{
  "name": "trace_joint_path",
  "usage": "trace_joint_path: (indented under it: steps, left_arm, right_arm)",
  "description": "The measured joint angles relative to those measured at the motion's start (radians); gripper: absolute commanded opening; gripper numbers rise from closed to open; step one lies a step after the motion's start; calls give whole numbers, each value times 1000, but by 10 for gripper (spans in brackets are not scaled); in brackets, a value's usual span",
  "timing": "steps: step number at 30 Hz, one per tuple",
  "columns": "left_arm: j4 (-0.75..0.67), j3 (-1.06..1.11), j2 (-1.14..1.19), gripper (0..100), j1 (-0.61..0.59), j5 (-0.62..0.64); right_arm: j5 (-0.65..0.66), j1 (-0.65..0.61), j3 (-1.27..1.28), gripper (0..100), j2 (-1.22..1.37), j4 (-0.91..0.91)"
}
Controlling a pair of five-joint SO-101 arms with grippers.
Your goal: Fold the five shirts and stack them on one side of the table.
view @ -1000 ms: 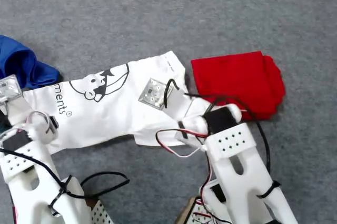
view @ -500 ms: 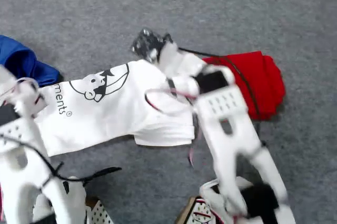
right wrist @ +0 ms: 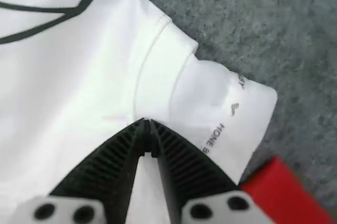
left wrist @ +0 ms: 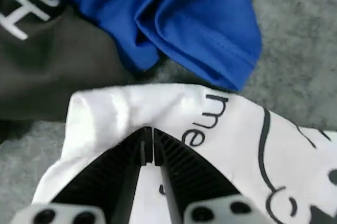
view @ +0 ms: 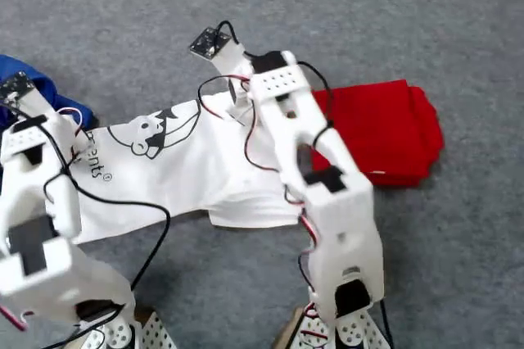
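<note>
A white shirt (view: pixel 180 173) with a black drawing lies spread across the middle of the grey table. My left gripper (view: pixel 79 142) is at its left end, close to a crumpled blue shirt (view: pixel 45 91). In the left wrist view the gripper (left wrist: pixel 147 148) is shut on a raised fold of the white shirt (left wrist: pixel 226 145). My right gripper (view: pixel 238 106) is at the far edge by the collar. The right wrist view has that gripper (right wrist: pixel 146 141) shut on the white shirt (right wrist: pixel 63 71) beside the collar band. A folded red shirt (view: pixel 385 132) lies to the right.
A dark shirt (left wrist: pixel 47 61) with white print lies under the blue shirt (left wrist: pixel 179 19) at the table's left side. Bare grey table (view: pixel 368 21) stretches along the far side and the right. A red corner (right wrist: pixel 284 195) lies close to the collar.
The right arm has swung from the shirt's near right part to its far edge by the collar. The left arm has moved farther up to the shirt's left end.
</note>
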Motion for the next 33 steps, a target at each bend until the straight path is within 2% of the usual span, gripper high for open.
trace_joint_path:
  steps: [12,18,23,28,33]
  left_arm:
    - [2,-299,259,19,-11,3]
    - [2,-333,275,19,-21,3]
    - [57,-364,275,19,-23,3]
    - [129,-364,190,18,-23,3]
    - [130,-187,-35,18,-23,0]
  right_arm:
    - [0,63,-721,3,440,181]
    - [35,66,-967,4,574,226]
    - [43,66,-1157,3,571,379]
    - [71,41,-1158,2,497,528]
    - [72,6,-1119,2,319,539]
